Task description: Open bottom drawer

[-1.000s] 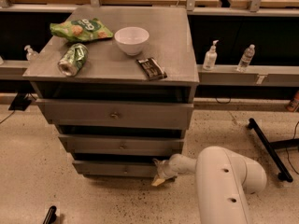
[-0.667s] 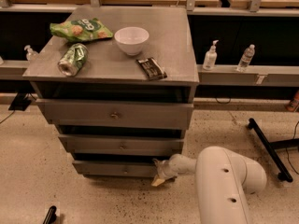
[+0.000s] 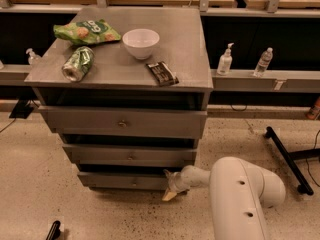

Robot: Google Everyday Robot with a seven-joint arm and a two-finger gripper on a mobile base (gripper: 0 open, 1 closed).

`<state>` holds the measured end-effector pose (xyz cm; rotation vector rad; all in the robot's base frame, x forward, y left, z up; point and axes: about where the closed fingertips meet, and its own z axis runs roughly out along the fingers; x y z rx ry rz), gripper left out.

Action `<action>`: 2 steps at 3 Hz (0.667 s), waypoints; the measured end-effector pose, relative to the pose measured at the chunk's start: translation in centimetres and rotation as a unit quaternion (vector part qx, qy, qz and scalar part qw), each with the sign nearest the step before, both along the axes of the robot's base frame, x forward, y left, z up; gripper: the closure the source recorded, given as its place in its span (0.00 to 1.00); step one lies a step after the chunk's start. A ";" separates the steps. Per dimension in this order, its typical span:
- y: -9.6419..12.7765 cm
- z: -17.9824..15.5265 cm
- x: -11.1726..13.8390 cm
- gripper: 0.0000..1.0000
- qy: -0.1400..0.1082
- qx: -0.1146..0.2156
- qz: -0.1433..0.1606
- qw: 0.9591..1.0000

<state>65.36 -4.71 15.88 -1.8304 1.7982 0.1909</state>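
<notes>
While a bowl [image 3: 140, 42] sits above, the jaws, grip unclear, hang beside the bottom drawer [image 3: 125, 181]

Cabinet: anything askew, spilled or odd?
The green can lies on its side on the cabinet top; no spill shows. The gripper sits at the right end of the bottom drawer, away from its centre knob.

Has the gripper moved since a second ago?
No. The gripper stays at the right end of the bottom drawer, just below the right corner of the middle drawer.
</notes>
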 end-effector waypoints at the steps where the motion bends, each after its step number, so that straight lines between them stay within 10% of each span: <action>1: 0.7 0.9 -3.3 0.22 -0.009 0.017 0.028 0.999; 2: 2.3 2.3 -9.7 0.10 -0.048 0.063 0.063 0.995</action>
